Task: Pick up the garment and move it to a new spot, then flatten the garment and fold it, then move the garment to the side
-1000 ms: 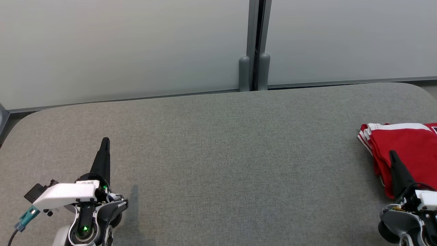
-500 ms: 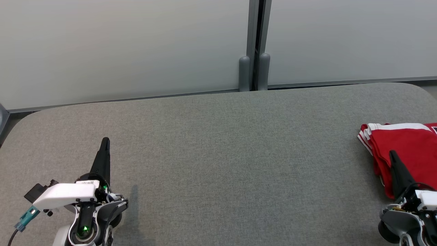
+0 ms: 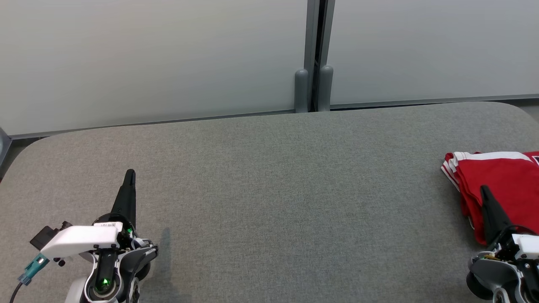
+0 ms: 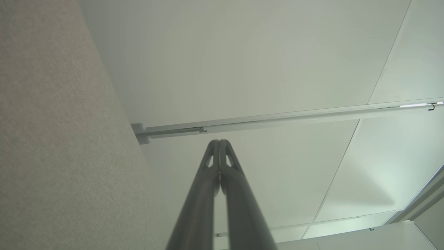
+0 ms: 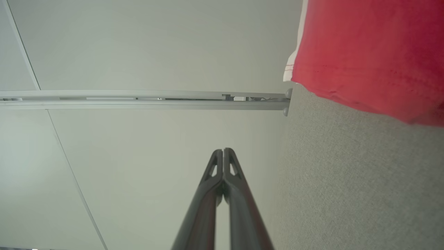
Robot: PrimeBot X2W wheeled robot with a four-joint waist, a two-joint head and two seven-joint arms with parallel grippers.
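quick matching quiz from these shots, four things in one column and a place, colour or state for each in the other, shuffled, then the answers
Column one:
1. garment
2. left tool
3. right tool
4. table

Column two:
a. shut, at the lower right of the head view, near the red cloth
b. red with white stripes, folded, at the table's right edge in the head view
c. grey fabric surface with rounded corners
d. shut, at the lower left of the head view, over bare grey fabric

Pairs: 1-b, 2-d, 3-a, 4-c
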